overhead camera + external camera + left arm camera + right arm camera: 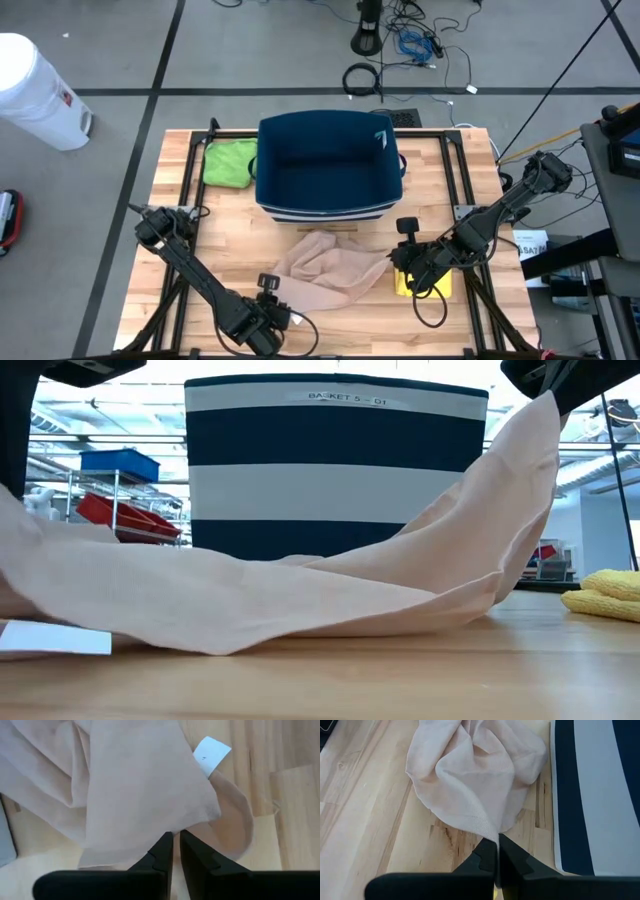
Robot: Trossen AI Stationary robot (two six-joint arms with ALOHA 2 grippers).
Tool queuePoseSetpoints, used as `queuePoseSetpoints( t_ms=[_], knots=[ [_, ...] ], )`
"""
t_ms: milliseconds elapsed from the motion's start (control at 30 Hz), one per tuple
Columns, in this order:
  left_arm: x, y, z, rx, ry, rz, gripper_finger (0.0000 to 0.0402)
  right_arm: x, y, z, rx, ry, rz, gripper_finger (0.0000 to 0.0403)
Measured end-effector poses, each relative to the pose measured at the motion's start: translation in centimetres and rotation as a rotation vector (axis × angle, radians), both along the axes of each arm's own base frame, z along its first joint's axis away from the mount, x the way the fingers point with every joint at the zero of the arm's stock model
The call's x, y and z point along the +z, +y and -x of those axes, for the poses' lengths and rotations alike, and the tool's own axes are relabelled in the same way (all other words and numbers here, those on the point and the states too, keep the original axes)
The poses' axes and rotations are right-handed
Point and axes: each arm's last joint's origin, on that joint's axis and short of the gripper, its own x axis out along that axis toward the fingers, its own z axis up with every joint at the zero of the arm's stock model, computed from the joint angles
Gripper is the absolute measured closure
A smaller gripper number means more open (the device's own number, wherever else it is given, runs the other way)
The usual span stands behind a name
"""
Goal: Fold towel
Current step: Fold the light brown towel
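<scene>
A pale pink towel (pixel 325 268) lies crumpled on the wooden table in front of the navy basket (pixel 330 165). My left gripper (pixel 283 318) is above the towel's near left end, slightly open and not holding it. My right gripper (pixel 400 262) is at the towel's right end, shut on it. In the low view the towel (pixel 300 595) sags from its raised right end, its middle resting on the table. A white tag (pixel 212 755) shows on the towel near the left gripper. My left gripper hovers over the towel's edge (pixel 172 831) with its two fingers slightly open and empty near the tagged corner. That end lies slack on the table. My right gripper pinches a corner of the towel (pixel 494 837) between its shut fingers, lifted above the table; the cloth (pixel 525 470) drapes down slack from it.
The navy and white striped basket (pixel 335 460) stands just behind the towel. A green cloth (pixel 230 162) lies left of the basket. A yellow cloth (pixel 425 283) lies under the right arm, also seen as yellow cloth (pixel 605 595). Black frame rails run along the table's sides.
</scene>
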Motion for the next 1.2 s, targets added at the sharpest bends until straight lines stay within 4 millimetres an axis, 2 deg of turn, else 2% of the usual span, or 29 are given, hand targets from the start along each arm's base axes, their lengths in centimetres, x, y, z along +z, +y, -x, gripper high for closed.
queuePoseSetpoints(
  t_ms=[200,467,600,800,1000,1200],
  knots=[
    [0.0,-0.2,-0.2,0.002,-0.025,0.024,0.035,0.0,0.0,0.0,0.0,0.0,0.0,0.0403],
    [0.1,-0.4,-0.4,0.015,-0.05,0.051,0.0276,0.0,0.0,0.0,-0.002,0.0,-0.002,0.0403],
    [0.1,-0.7,-0.3,0.003,-0.037,0.068,0.0253,-0.1,0.0,0.0,-0.003,0.002,-0.001,0.0403],
    [-0.1,-0.9,0.3,-0.047,0.006,0.06,0.0252,-0.1,0.0,0.0,-0.002,0.003,0.0,0.0403],
    [-1.2,-0.7,0.9,-0.056,0.037,0.031,0.0263,-0.1,0.1,-0.1,-0.002,0.004,0.0,0.0403],
    [-1.5,-0.9,-0.2,-0.074,-0.081,0.062,0.0265,-0.4,0.2,-0.3,0.0,0.012,0.008,0.0403]
  ],
)
